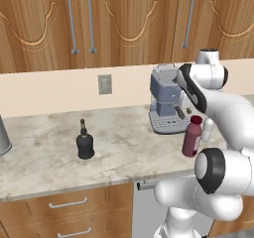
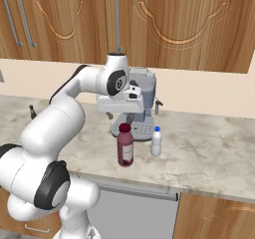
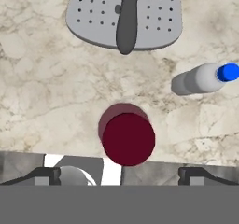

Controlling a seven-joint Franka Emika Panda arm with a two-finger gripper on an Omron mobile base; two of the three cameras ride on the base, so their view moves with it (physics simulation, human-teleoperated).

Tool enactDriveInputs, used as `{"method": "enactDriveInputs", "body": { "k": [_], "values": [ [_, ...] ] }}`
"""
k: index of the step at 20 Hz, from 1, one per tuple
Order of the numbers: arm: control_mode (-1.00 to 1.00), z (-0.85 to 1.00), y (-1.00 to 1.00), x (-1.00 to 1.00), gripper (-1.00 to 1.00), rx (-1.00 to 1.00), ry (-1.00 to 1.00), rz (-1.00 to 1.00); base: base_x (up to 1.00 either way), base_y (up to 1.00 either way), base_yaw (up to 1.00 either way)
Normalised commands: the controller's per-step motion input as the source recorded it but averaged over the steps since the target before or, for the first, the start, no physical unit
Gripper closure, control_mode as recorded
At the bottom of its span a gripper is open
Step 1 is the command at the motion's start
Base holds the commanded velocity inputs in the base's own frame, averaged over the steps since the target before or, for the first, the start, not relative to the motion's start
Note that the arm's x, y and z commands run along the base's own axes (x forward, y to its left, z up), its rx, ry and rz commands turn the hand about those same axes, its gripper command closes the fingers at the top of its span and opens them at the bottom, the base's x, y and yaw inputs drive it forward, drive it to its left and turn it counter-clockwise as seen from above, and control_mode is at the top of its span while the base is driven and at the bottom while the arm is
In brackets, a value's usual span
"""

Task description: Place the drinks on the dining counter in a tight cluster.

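Note:
The tall dark-red drink (image 1: 192,136) (image 2: 125,145) stands near the front edge of a marble worktop (image 1: 44,157) under wooden wall cabinets. My gripper (image 2: 122,117) (image 3: 121,175) hangs open right above it, and the hand view looks straight down on its maroon cap (image 3: 128,138) between the spread fingertips (image 3: 46,174). Just to its right stands the small white drink with a blue cap (image 2: 156,141) (image 3: 203,78). The squat black drink (image 1: 85,142) is well off to the left on the same worktop. The dining counter is out of view.
A grey coffee machine (image 1: 166,103) (image 2: 142,108) stands against the wall right behind the red bottle, its perforated drip tray (image 3: 123,15) close by. A metal container (image 1: 2,138) sits at the far left. Bare marble lies between the black bottle and the machine.

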Motion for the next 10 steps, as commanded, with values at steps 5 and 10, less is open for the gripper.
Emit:
{"method": "enactDriveInputs", "body": {
  "k": [5, 10],
  "values": [
    [-1.0, -0.12, -0.06, 0.06, -1.0, 0.0, 0.0, 0.0, 0.0, 0.0, 0.0],
    [-1.0, -0.27, 0.0, 0.0, -1.0, 0.0, 0.0, 0.0, 0.0, 0.0, 0.0]
  ]
}}
